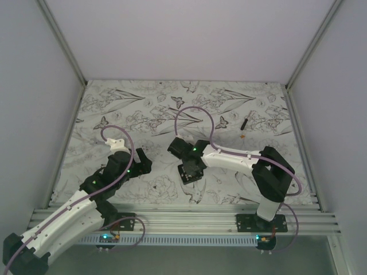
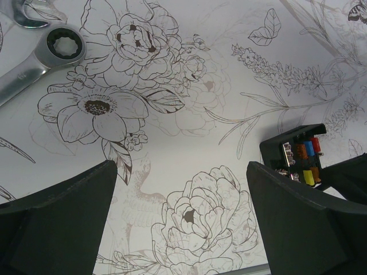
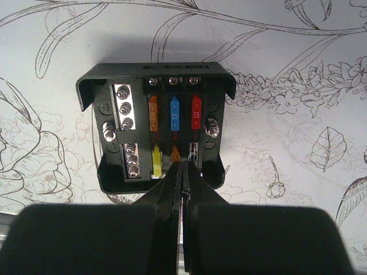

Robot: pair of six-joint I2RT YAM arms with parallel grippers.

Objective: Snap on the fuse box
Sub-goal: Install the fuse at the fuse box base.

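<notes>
At fuse box (image 3: 157,134), closed right fingers (image 3: 171,193)

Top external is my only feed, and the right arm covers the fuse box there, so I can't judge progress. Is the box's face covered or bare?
Observer: Bare. In the right wrist view the fuse box lies face up with its coloured fuses exposed.
Operator: Where are the right fingers?
Observer: The right fingers are shut, with their tips at the box's near row beside an orange fuse. I cannot tell whether they are pinching anything.
Operator: Is there anything by the left arm that I'm missing?
Observer: A metal wrench lies flat beyond the open left fingers.
</notes>
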